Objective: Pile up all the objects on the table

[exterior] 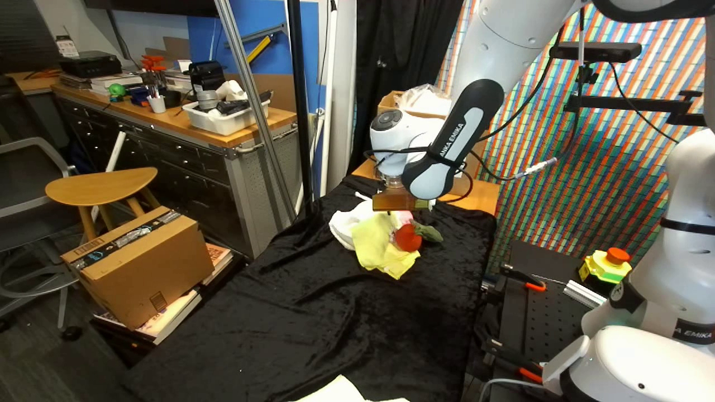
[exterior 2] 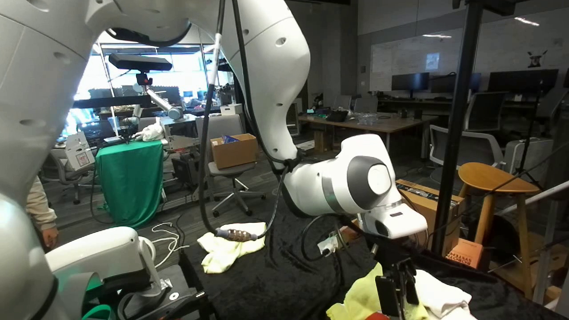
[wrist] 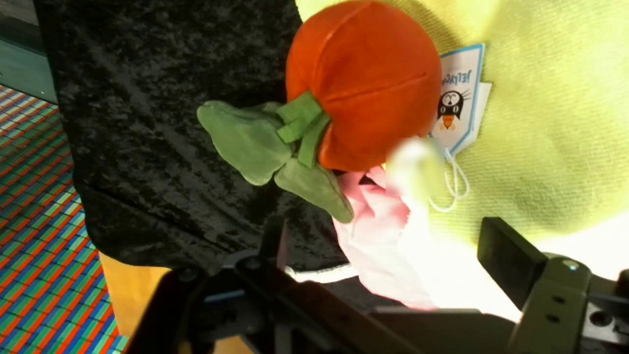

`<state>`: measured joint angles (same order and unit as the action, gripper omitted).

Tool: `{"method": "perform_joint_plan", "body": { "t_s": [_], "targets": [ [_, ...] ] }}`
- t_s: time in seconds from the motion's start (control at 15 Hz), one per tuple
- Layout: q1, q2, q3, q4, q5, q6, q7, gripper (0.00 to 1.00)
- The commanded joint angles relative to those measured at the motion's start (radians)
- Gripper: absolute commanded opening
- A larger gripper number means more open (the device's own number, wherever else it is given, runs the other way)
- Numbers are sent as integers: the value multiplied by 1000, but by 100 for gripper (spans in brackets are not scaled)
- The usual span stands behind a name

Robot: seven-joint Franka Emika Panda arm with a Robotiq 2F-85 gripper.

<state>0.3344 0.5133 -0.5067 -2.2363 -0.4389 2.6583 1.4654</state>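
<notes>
Panda arm is mostly white w/ a dark grey wrist ring, white "EMIKA" lettering on black trim, black cables strapped on, black Robotiq gripper with screws showing.

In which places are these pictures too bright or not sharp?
Wrist view: the soft white cloth is overexposed, and a pale patch beside the round red plush ball is blurred; in an exterior view, the background windows are washed out.

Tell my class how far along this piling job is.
Looks done: red plush fruit with green leaves, lime-yellow cloth, pink cloth and white cloth lie bunched together. In hand: nothing; the open black gripper hangs above. Left: the pale yellow cloth, apart on the black fabric-covered table.
</notes>
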Motion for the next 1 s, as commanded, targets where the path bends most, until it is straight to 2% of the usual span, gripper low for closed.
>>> {"method": "perform_joint_plan", "body": {
  "t_s": [0.0,0.2,0.53,0.73,0.93],
  "targets": [
    [34,-85,0,-47,-134,2,42,100],
    [45,-143,48,-71,-283,9,19,100],
    [13,-218,233,-89,-475,-37,-11,100],
    [-10,-199,360,-67,-510,-42,-61,100],
    [-22,-161,465,-38,-488,-31,-159,100]
  ]
}}
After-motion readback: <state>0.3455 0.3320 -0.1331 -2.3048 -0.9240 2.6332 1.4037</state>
